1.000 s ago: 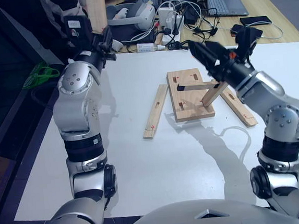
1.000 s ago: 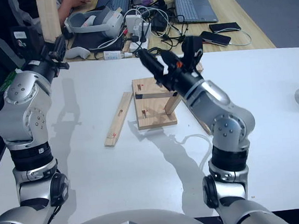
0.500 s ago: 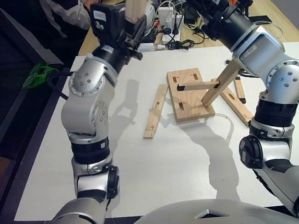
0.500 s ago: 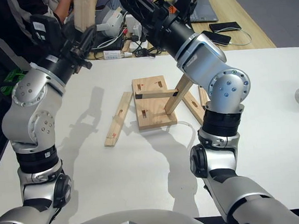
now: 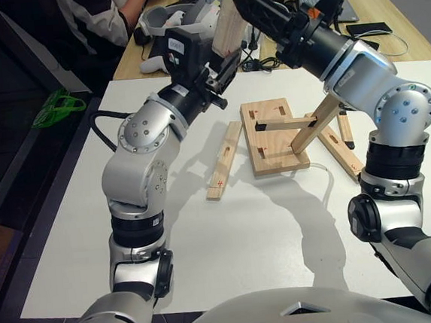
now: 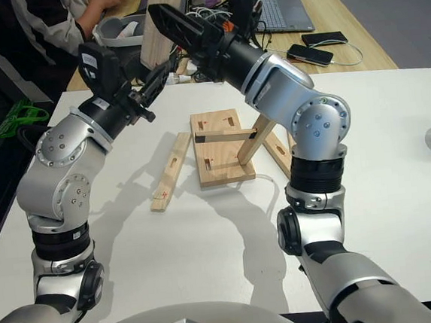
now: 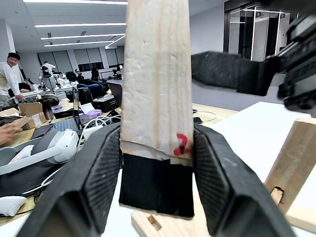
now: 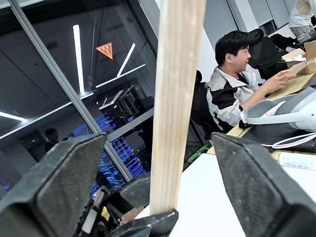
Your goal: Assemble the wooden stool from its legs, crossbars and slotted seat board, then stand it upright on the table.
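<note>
While left fingers clamp leg, left wrist view adds red mark; right fingers wide open either side.

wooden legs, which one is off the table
The leg in the left gripper; the rest lie on the table or stand in the seat board.

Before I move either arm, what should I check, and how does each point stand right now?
1. Left gripper shut on the held leg: ok.
2. Right gripper open, straddling the held leg without touching it: ok.
3. Seat board lying flat on the table: ok.
4. Empty slots showing in the seat board: ok.
5. Fitted leg fully seated in its slot: cannot tell; it leans.
6. Loose bar on the robot's left of the seat board, lying clear of it: ok.
</note>
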Robot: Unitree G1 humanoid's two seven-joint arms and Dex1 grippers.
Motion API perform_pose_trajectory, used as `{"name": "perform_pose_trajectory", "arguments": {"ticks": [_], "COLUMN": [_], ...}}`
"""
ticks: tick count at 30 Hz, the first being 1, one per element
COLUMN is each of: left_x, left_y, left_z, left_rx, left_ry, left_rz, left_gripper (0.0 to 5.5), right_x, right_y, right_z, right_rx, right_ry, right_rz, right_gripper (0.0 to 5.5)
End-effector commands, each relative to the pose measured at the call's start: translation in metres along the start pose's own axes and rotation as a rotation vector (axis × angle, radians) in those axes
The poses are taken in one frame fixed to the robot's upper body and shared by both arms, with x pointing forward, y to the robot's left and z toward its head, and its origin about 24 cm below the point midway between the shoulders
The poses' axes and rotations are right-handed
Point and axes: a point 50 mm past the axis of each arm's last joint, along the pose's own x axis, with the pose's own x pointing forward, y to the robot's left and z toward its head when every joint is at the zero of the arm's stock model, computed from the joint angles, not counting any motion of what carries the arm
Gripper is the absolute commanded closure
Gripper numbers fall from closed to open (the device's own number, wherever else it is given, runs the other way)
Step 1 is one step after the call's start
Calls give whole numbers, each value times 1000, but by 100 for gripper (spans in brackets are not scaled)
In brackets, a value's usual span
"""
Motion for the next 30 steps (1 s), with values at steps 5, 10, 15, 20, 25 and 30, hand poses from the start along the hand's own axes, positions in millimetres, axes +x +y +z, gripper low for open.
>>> {"name": "perform_pose_trajectory", "arguments": {"ticks": [5,10,15,20,25,30], "left_x": [-5,-6,-4,-4,-2,-4], "left_y": [-14,-13,-10,-6,-2,-6], "left_z": [-10,-13,-12,-10,-9,-11], "left_rx": [4,20,25,24,34,38], "left_ry": [65,84,78,74,72,77], "left_rz": [-99,-105,-94,-82,-79,-129], "left_gripper": [345,345,345,345,345,298], "right_x": [4,6,7,4,5,7], "right_y": [-3,-2,0,0,-1,-1], "right_z": [-16,-17,-20,-22,-20,-20], "right_rx": [7,12,18,24,7,1], "right_ry": [29,26,37,43,51,47], "right_rz": [-40,-26,-8,-3,-2,1], "right_gripper": [184,267,345,425,448,448]}}
